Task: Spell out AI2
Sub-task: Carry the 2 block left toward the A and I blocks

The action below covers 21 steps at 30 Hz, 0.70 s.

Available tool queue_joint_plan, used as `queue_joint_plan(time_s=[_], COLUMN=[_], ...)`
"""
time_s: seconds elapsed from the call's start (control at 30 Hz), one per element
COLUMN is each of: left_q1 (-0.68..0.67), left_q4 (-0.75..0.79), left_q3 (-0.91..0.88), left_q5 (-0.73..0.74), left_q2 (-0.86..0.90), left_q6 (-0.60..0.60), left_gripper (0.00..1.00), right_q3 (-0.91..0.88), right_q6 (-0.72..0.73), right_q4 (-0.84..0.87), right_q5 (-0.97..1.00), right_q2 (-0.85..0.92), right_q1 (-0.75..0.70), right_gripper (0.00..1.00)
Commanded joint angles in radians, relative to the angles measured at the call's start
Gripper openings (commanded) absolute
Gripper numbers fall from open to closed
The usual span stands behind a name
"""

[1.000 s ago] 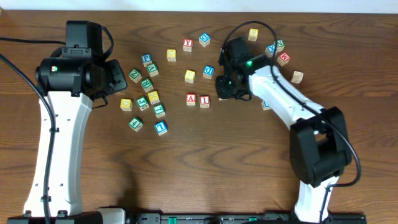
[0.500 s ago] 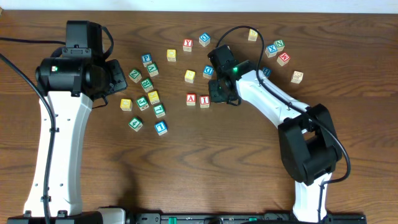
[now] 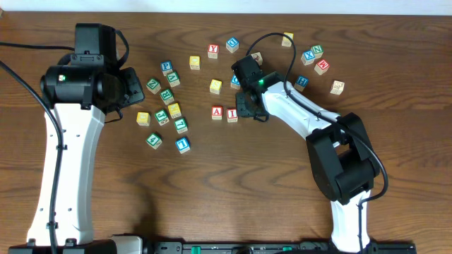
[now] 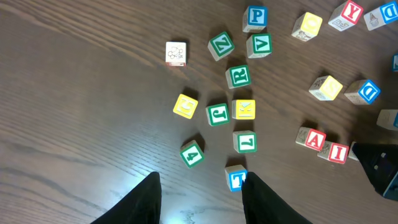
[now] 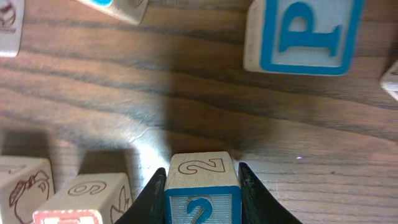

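Observation:
My right gripper (image 5: 200,179) is shut on the blue-edged 2 block (image 5: 202,198), one finger on each side. Just left of it, a small gap away, stands the red-edged I block (image 5: 93,196), with the A block (image 5: 22,185) beyond it. From overhead the red A (image 3: 217,112) and I (image 3: 232,114) sit side by side mid-table. The right gripper (image 3: 244,107) hangs right beside the I and covers the 2. My left gripper (image 4: 200,190) is open and empty, hovering over bare wood near a blue T block (image 4: 237,179), far left of the A (image 4: 311,138).
Several loose letter blocks lie left of the row around (image 3: 168,106), and others behind it, including a yellow one (image 3: 215,86), a red Y (image 3: 212,51) and a blue-lettered one (image 5: 305,34). More blocks sit at the back right (image 3: 318,60). The right arm (image 3: 304,120) stretches across.
The right gripper has carried the 2 block leftward, ending right beside the I block. The left arm has not moved.

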Motion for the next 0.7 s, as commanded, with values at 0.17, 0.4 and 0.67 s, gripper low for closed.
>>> queue_joint_plan(time_s=[0.17,0.4,0.67], left_q1=[0.005,0.005,0.005], left_q4=[-0.003,-0.003,-0.003], left_q3=[0.015,0.015,0.015], left_q5=[-0.013,-0.013,-0.013], left_q2=[0.005,0.005,0.005], left_q6=[0.009,0.009,0.009], left_gripper=[0.41,0.42,0.42], right_q3=[0.004,0.004,0.004], right_q6=[0.095,0.095,0.093], right_q4=[0.01,0.007,0.001], right_q5=[0.045,0.049,0.048], right_q2=[0.005,0.005,0.005], right_q1=[0.006,0.006,0.006], right_gripper=[0.15,0.16,0.25])
